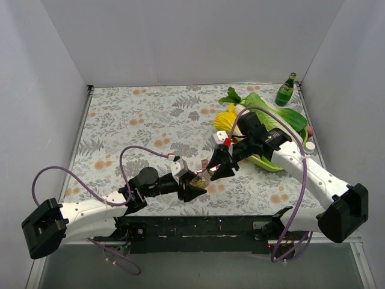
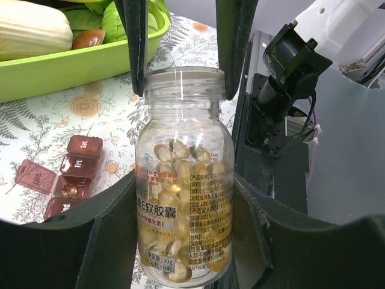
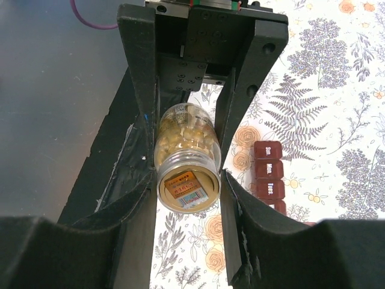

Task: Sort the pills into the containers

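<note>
Left claw (image 2: 183,238) is clamped on the jar (image 2: 183,138) body. Right claw (image 3: 187,180) pinches the jar's neck end from the opposite side. Pills (image 2: 180,198) are mostly inside the jar. Both arms reach inward, wrists raised, meeting over the table (image 1: 150,120) front-centre. Pill box (image 3: 267,171) lies flat just beside the jar, green tray (image 2: 72,63) beyond it.

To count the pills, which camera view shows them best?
Left wrist: the pills show singly through the clear jar. Right wrist sees them partly behind the gold lid; top external shows only a tiny amber speck.
</note>
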Motion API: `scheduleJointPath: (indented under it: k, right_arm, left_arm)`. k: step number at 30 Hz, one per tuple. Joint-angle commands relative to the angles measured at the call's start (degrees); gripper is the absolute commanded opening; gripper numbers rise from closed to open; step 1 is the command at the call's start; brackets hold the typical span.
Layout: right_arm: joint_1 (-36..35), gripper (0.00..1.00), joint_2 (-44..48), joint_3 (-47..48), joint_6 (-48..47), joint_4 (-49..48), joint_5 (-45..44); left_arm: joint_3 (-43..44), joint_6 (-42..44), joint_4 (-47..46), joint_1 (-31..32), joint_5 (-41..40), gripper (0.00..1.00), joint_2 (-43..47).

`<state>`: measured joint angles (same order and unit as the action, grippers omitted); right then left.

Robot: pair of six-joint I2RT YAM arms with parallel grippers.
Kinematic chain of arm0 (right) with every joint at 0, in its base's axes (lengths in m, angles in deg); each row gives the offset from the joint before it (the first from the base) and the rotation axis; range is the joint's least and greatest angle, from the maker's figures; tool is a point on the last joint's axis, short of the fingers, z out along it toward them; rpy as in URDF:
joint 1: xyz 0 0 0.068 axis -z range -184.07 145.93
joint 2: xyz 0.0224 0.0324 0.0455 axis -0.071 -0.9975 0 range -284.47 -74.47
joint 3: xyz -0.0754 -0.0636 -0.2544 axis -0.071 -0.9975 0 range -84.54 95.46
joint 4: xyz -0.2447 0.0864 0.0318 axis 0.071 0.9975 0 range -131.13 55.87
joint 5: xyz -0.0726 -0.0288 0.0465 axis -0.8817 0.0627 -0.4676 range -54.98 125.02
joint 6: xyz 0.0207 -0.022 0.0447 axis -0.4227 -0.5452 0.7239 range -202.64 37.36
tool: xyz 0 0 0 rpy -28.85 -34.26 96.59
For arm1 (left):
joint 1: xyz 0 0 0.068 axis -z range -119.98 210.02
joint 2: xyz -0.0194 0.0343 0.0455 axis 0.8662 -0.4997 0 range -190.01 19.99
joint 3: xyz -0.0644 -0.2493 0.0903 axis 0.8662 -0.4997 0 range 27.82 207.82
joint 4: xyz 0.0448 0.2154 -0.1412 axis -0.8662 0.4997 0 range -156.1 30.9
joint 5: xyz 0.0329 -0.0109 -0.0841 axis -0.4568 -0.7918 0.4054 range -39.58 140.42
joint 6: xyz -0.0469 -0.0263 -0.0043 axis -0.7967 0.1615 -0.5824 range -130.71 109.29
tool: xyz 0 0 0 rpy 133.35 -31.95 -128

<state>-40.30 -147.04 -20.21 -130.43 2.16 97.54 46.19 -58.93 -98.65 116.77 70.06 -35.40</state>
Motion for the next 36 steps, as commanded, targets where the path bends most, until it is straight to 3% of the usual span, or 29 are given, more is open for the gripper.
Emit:
scheduleJointPath:
  k: [1,6,12,19,23,24,29,32,36]
  right_arm:
    - [-1.12,0.24,0.15,-1.93,3.49,-1.97,-0.81]
    - [-1.56,0.24,-0.72,-2.37,5.86,-3.21,-4.33]
    - [-1.74,0.21,-0.90,-4.92,16.84,-10.31,-7.41]
    - [-1.65,0.21,-2.75,-7.03,32.48,-19.18,-5.05]
    - [-1.04,0.44,-4.50,-7.48,41.72,-23.60,-1.62]
    - [-0.25,0.54,-4.59,-6.60,42.07,-23.60,-0.83]
    - [3.96,0.82,-3.63,-1.59,40.24,-22.55,4.09]
    - [5.99,0.91,-3.01,1.31,34.10,-18.53,5.50]
    - [6.34,0.93,-2.57,5.00,26.01,-12.63,4.11]
  left_arm:
    - [3.07,-0.55,-7.87,-0.24,-3.38,0.00,1.26]
    - [5.62,1.46,-3.05,-0.32,-4.08,0.00,0.29]
    - [10.71,5.33,6.18,-0.24,-9.60,0.00,-1.38]
    - [10.55,6.39,4.79,-0.24,-9.88,0.00,-2.43]
    - [10.20,6.66,4.08,-0.15,-9.71,0.00,-2.79]
    - [9.93,6.66,3.99,-0.15,-9.36,0.00,-2.79]
    - [6.95,6.39,5.39,-0.24,-5.15,0.00,-1.74]
    - [5.37,5.69,6.36,-0.24,-3.65,0.00,-0.60]
    - [4.31,4.81,7.33,-0.24,-1.71,0.00,1.51]
